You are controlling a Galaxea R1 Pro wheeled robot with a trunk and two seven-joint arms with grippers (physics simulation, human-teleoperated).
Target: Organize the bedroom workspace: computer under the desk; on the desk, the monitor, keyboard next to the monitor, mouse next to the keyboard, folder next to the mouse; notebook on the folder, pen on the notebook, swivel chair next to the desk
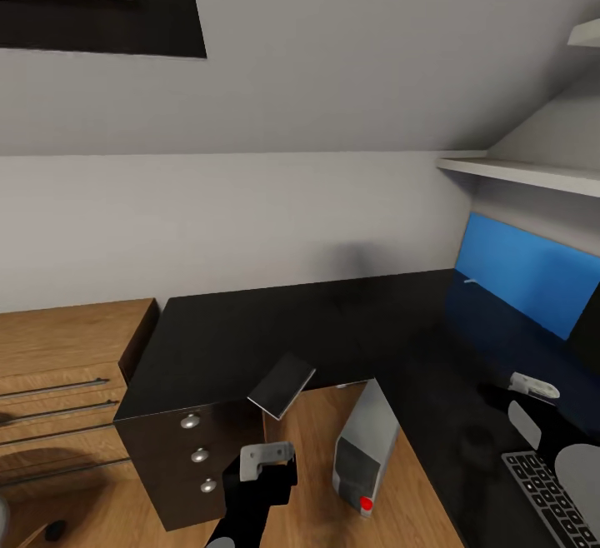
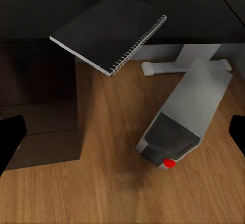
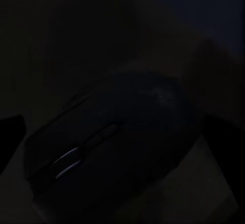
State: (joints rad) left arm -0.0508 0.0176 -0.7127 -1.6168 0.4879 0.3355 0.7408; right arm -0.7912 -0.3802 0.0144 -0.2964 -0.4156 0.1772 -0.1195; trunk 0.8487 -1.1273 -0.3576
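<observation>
At the desk's point(image 1: 350, 323) inner corner, the notebook point(image 1: 282, 386) overhangs the black edge, tilted, above the computer point(image 1: 365, 448) lying on the floor. The left gripper point(image 1: 267, 458) hangs below it, fingers spread and empty. The right gripper point(image 1: 533, 390) hovers over the mouse point(image 3: 112, 147); whether its fingers grip I cannot tell. Approach the notebook level, pinching the overhanging edge squarely so it does not tip off.

A home bedroom corner set up as a study: sloping attic ceiling across the top, a black L-shaped desk point(image 1: 333, 323) mid-frame, a wooden drawer chest point(image 1: 58, 365) at lower left, a white wall shelf point(image 1: 517, 169) at upper right, and wood flooring point(image 1: 317, 431) below.
</observation>
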